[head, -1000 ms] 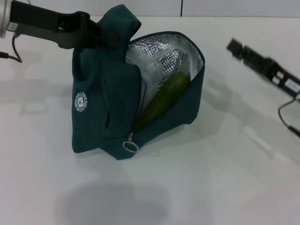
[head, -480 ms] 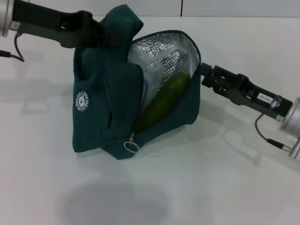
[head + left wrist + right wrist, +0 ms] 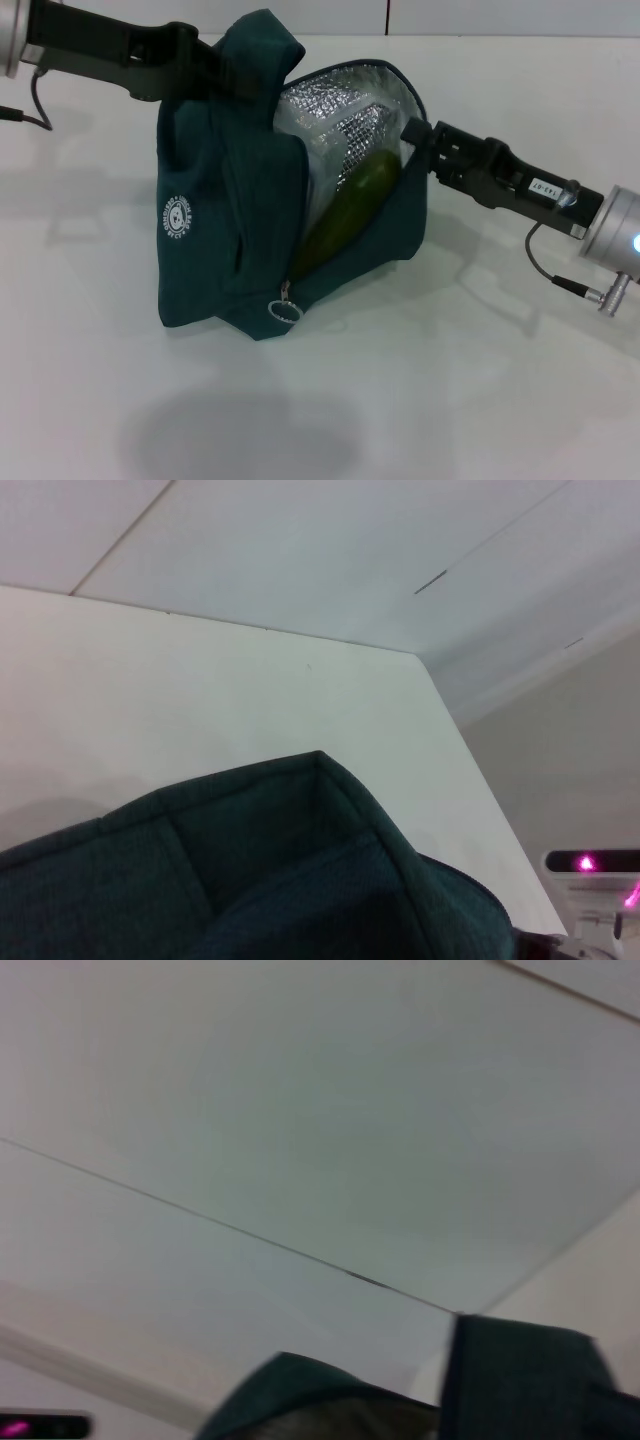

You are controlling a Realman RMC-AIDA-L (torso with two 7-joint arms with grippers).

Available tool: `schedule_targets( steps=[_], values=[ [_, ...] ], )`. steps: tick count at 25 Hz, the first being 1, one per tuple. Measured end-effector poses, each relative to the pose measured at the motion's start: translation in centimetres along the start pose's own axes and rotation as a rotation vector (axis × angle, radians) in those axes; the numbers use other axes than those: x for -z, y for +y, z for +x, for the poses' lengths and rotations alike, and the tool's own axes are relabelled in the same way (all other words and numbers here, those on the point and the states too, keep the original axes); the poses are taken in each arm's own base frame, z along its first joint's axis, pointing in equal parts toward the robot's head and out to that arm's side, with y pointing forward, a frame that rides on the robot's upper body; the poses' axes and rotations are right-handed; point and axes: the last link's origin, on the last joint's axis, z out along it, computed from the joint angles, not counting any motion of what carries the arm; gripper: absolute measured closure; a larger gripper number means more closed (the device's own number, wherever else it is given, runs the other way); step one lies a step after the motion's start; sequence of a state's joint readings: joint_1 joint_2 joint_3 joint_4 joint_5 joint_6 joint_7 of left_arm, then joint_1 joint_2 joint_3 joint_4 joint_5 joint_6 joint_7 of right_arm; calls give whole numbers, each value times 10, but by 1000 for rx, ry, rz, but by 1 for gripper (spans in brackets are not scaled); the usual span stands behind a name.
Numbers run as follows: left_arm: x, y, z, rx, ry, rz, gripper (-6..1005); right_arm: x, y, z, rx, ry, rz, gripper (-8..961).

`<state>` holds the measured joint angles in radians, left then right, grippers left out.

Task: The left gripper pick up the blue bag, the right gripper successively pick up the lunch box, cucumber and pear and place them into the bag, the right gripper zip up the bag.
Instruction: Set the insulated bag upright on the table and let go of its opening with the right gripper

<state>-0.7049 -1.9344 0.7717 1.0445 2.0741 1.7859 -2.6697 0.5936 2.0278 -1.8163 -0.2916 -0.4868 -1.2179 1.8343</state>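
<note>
The left gripper (image 3: 232,82) has its fingers clamped on the blue bag (image 3: 230,230) to hold its mouth open on the surface (image 3: 450,380) — cucumber (image 3: 345,212) inside — while the right gripper (image 3: 412,135) reaches the rim, finger state unclear.

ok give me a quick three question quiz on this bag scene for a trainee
1. True or false: the cucumber lies on the table beside the blue bag.
2. Which gripper reaches the bag's open rim, beside the foil lining?
A. left gripper
B. right gripper
3. Fill in: the ring zipper pull hangs at the bag's ____ end, with the zip still open.

Key: 1 false, it sits inside the bag. 2 B; the left gripper is at the handles. 3 lower front.
</note>
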Motion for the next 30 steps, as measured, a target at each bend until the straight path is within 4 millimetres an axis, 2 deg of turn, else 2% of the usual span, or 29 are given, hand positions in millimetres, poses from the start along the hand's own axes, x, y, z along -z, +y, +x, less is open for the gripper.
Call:
schedule_targets(
  steps=[7,12,20,23,26,30],
  values=[
    [0,0,0,-1,-1,-1,957,-5,-4,6,47,45,34,258],
    [0,0,0,-1,-1,-1,957,-3,-1,4,104,43,12,329],
    [0,0,0,-2,-2,-2,957,-4,3,4,117,46,-14,551],
    [-1,1,-1,-2,-4,-5,957,-3,7,3,120,42,-36,666],
    [-5,3,-2,-1,-10,-20,957,0,18,-4,146,14,-113,781],
    [-14,9,-7,0,-23,-65,957,16,37,-15,190,-57,-255,847]
  ],
)
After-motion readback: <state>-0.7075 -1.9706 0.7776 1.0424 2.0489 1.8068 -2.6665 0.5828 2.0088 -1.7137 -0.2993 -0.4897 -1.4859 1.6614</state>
